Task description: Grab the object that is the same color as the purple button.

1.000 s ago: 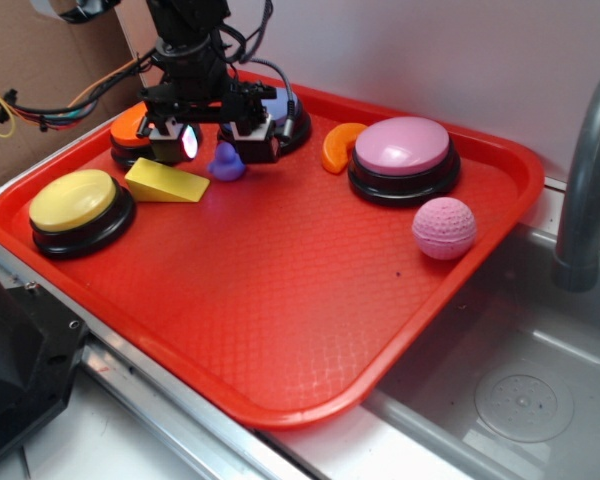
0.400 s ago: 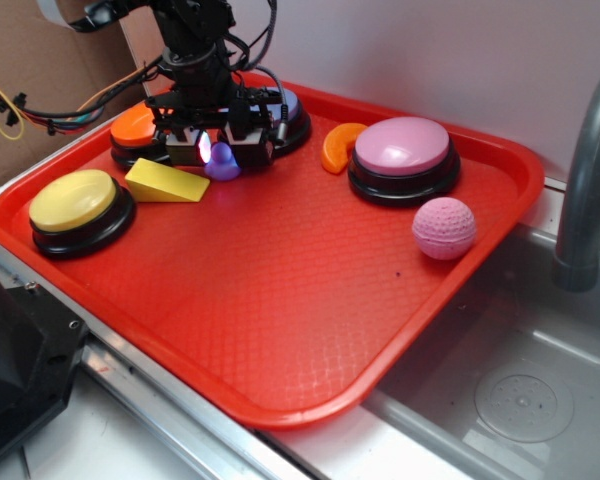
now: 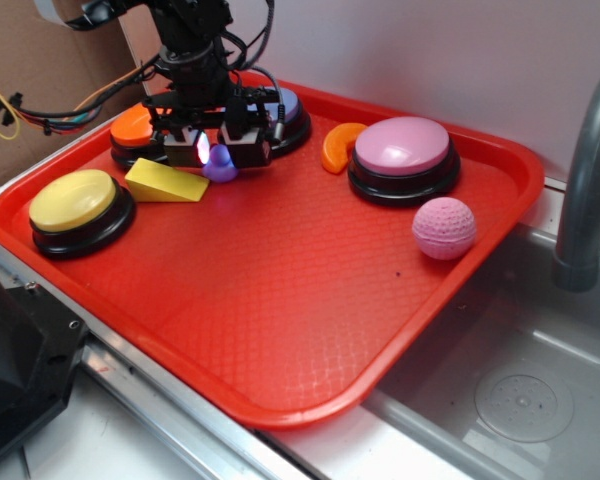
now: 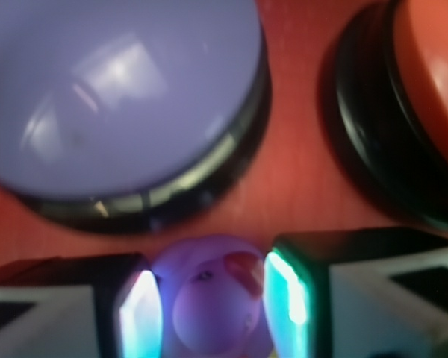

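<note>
The tiny purple duck (image 3: 220, 163) stands on the red tray (image 3: 280, 300) at the back left, just in front of the purple button (image 3: 286, 105). My gripper (image 3: 218, 150) is down over the duck, one finger on each side. In the wrist view the duck (image 4: 213, 298) fills the gap between the lit pads (image 4: 285, 287), and both pads touch it. The gripper (image 4: 213, 317) is shut on it. The periwinkle dome of the purple button (image 4: 119, 97) lies just beyond the duck.
An orange button (image 3: 132, 125) and a yellow wedge (image 3: 165, 182) sit left of the duck, with a yellow button (image 3: 75, 200) nearer the front. An orange crescent (image 3: 338, 145), a pink button (image 3: 402, 145) and a pink ball (image 3: 444, 227) are to the right. A sink (image 3: 520, 390) and faucet (image 3: 585, 190) lie right of the tray.
The gripper has come down around the duck and its fingers have closed in on it from both sides. The duck has shifted slightly left on the tray.
</note>
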